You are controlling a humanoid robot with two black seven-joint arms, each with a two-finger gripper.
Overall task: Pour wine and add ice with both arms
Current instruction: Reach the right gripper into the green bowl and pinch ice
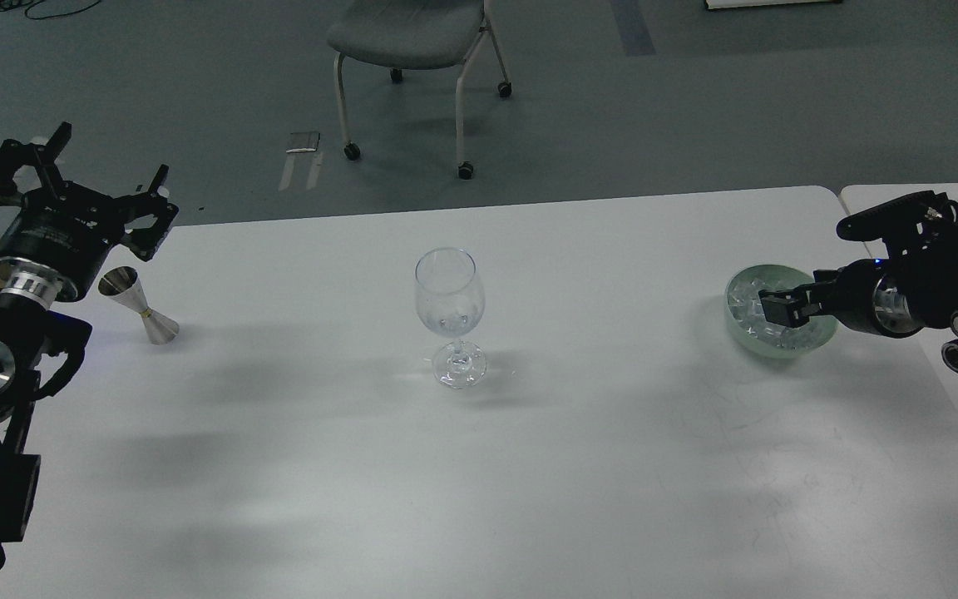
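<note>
A clear wine glass [449, 309] stands upright at the table's middle, with what look like a few ice cubes low in its bowl; no stream of wine shows. A steel jigger [139, 306] stands at the left. A pale green bowl [812, 338] of ice cubes [747, 309] sits at the right. My left gripper [105, 183] is open and empty, above and behind the jigger. My right gripper [778, 309] reaches down into the bowl among the ice; it is dark and its fingers cannot be told apart.
The white table [479, 433] has its far edge just behind the glass. A second table [886, 196] adjoins at the right. A grey wheeled chair [412, 50] stands on the floor beyond the table.
</note>
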